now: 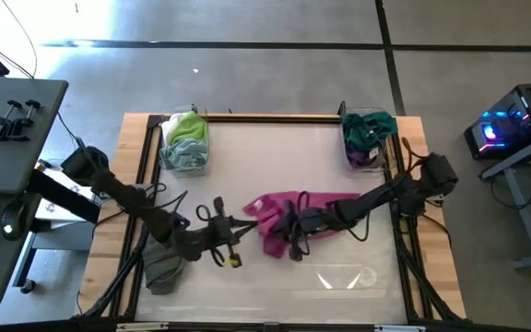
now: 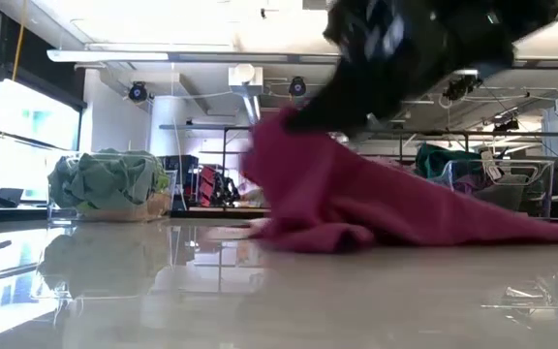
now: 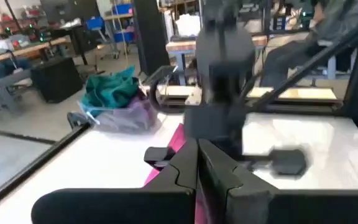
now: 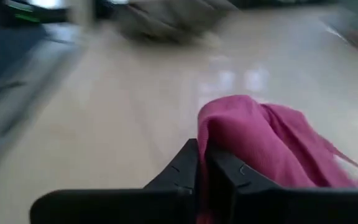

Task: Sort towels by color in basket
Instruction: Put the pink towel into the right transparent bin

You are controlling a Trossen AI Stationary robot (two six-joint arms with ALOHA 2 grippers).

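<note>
Overhead and right wrist: grey towel beside table edge.

**Towels on the table and in two baskets**

A magenta towel lies crumpled mid-table, one corner pulled up. Lime green and mint towels fill the far-left basket; dark green and purple towels fill the far-right one. A grey-brown towel lies near-left.
</note>
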